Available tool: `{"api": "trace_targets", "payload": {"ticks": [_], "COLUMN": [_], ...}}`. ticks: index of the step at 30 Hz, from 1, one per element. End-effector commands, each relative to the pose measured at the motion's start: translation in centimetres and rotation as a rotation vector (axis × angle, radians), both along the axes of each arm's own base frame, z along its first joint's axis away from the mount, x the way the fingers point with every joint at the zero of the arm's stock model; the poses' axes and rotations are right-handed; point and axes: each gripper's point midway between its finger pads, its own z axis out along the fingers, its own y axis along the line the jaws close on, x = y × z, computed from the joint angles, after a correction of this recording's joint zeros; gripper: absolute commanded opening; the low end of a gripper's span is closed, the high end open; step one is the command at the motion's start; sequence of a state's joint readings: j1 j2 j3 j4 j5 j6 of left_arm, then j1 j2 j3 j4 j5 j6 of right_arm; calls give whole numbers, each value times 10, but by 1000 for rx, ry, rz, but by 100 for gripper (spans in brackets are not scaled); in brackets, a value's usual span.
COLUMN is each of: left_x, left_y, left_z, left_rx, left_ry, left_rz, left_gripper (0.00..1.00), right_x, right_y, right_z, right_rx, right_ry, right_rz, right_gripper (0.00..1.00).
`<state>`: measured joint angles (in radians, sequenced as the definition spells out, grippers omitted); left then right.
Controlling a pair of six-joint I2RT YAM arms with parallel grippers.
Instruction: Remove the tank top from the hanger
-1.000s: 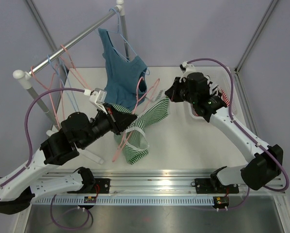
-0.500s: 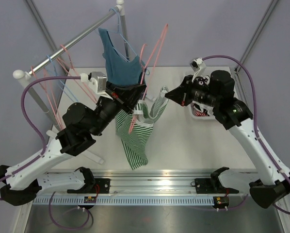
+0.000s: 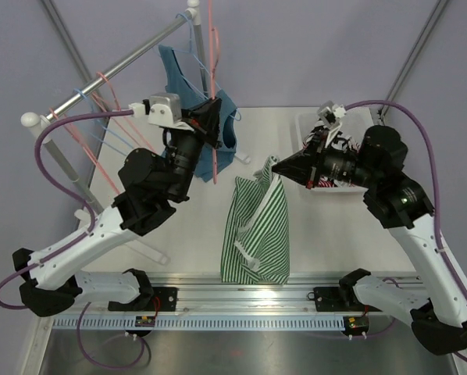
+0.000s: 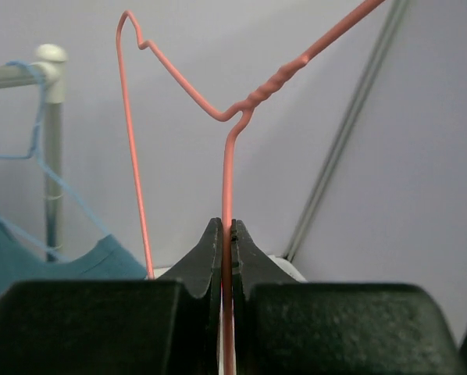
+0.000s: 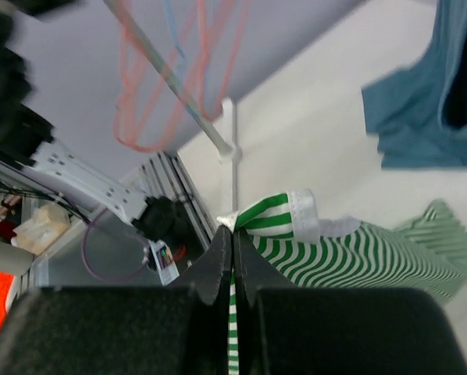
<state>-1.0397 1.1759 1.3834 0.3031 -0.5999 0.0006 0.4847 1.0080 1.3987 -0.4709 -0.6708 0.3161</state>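
The green-and-white striped tank top (image 3: 257,226) rests with its lower part on the table and is held up by my right gripper (image 3: 275,164), which is shut on its shoulder strap (image 5: 284,215). Its hem reaches the table's near edge. The pink wire hanger (image 3: 212,70) is bare and held upright by my left gripper (image 3: 211,117), which is shut on its wire (image 4: 226,187) below the twisted neck. The hanger stands left of and apart from the tank top.
A clothes rail (image 3: 101,82) at the back left carries several pink and blue hangers and a teal tank top (image 3: 194,125) on a blue hanger. A white bin (image 3: 319,148) with clothes sits at the back right, under the right arm.
The left gripper lifted the pink hanger up and back, clear of the striped tank top. The right gripper rose and moved toward the table's near edge with the strap, so the top is now off the hanger.
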Motion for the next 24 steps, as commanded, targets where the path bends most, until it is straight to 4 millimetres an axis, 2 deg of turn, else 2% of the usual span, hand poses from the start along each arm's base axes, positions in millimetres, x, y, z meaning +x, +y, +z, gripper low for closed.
{"api": "trace_targets", "payload": {"ticks": [1,2,3,4,5,6,8,9,10,11,12,14,17,18,19,24], "left_x": [-15,-15,-16,-17,-19,-19,-17,-16,-14,-13,-12,-9,0,5,6,32], "left_y": [63,63,72,75,82,88,92,98,99,100,104,108,108,105,108,120], "left_z": [7,-9,-17,-28,-39,-47,-64,-68,-77,-80,-79,-80,-74,-87,-72,-61], "left_rx": [-192,-179,-195,-210,-213,-219,-211,-236,-209,-206,-232,-208,-182,-156,-197,-287], "left_ry": [89,122,149,184,206,235,285,309,332,344,355,372,406,447,447,470], "left_rz": [105,114,143,150,161,193,230,261,284,307,337,385,448,475,475,478], "left_gripper": [0,0,0,0,0,0,0,0,0,0,0,0,0,0,0,0], "right_x": [27,33,45,49,53,62,60,64,64,60,65,68,72,73,74,76], "right_y": [14,14,12,13,13,10,17,15,15,18,12,8,4,4,3,4], "right_z": [-64,-77,-91,-111,-123,-149,-176,-201,-213,-222,-235,-240,-233,-228,-227,-213], "right_rx": [-105,-131,-160,-187,-208,-263,-319,-380,-412,-435,-464,-462,-442,-438,-442,-430], "right_ry": [110,116,133,162,177,214,259,296,312,330,345,366,347,340,335,312], "right_rz": [-65,-86,-147,-171,-194,-253,-270,-308,-327,-337,-391,-438,-471,-475,-480,-477], "right_gripper": [0,0,0,0,0,0,0,4,14,74,99,99,100,100,99,99]}}
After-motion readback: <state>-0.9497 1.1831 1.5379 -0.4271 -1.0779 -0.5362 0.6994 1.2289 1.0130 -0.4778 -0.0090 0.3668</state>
